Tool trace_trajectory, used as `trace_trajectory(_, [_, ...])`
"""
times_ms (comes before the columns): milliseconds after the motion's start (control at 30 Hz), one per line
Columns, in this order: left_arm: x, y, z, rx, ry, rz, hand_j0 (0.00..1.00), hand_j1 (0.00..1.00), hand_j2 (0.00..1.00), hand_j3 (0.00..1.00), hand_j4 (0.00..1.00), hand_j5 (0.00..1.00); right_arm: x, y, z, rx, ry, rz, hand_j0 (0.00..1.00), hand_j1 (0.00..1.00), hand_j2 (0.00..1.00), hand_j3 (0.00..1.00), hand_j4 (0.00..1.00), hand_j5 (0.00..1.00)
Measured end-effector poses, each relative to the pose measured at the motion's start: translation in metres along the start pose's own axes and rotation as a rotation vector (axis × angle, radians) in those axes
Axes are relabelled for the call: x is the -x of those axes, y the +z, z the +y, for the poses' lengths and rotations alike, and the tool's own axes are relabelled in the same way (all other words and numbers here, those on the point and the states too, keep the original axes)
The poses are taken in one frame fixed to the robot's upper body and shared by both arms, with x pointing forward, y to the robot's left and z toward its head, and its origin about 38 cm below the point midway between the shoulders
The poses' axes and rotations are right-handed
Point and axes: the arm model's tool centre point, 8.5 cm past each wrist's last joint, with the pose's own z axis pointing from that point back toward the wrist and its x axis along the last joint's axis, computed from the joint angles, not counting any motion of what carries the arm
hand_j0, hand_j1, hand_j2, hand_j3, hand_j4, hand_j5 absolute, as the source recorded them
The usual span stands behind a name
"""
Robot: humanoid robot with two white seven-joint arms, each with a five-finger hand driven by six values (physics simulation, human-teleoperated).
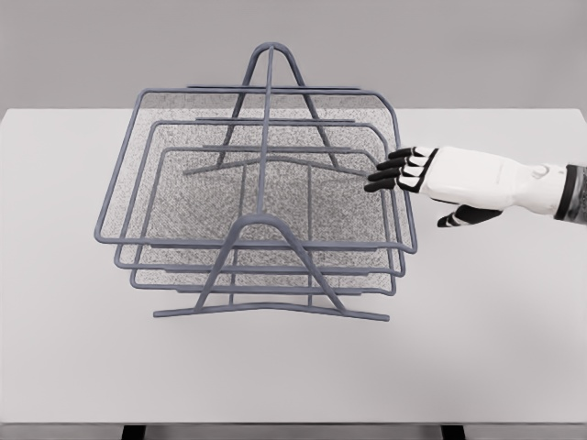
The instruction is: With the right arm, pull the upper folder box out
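Observation:
A grey wire folder rack (266, 229) stands in the middle of the white table, with three stacked mesh trays. The upper tray (183, 240) is the widest, and its rim runs around the top. My right hand (401, 171) comes in from the right edge, white with black fingers. Its fingertips (378, 178) sit at the upper tray's right rim, touching or nearly touching it. The fingers are extended and slightly bent, the thumb (456, 219) hangs below, and nothing is grasped. The left arm is out of view.
The white table (73, 348) reaches past the rack on all sides. The rack's wire frame (266, 64) rises in an arch at the back, and another arch stands at the front.

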Motion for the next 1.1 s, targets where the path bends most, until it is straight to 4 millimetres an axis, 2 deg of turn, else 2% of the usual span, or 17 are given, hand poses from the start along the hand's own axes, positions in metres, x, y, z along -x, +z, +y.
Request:
trace_trajectory(400, [0.0, 0.0, 0.0, 0.0, 0.0, 0.0, 1.0, 1.0, 1.0, 1.0, 1.0, 1.0, -0.001, 0.004, 0.008, -0.009, -0.02, 0.008, 1.0, 1.0, 1.0, 1.0, 1.0, 1.0])
trace_trajectory(1100, [0.0, 0.0, 0.0, 0.0, 0.0, 0.0, 1.0, 1.0, 1.0, 1.0, 1.0, 1.0, 0.006, 0.043, 0.002, -0.028, -0.043, 0.083, 1.0, 1.0, 1.0, 1.0, 1.0, 1.0])
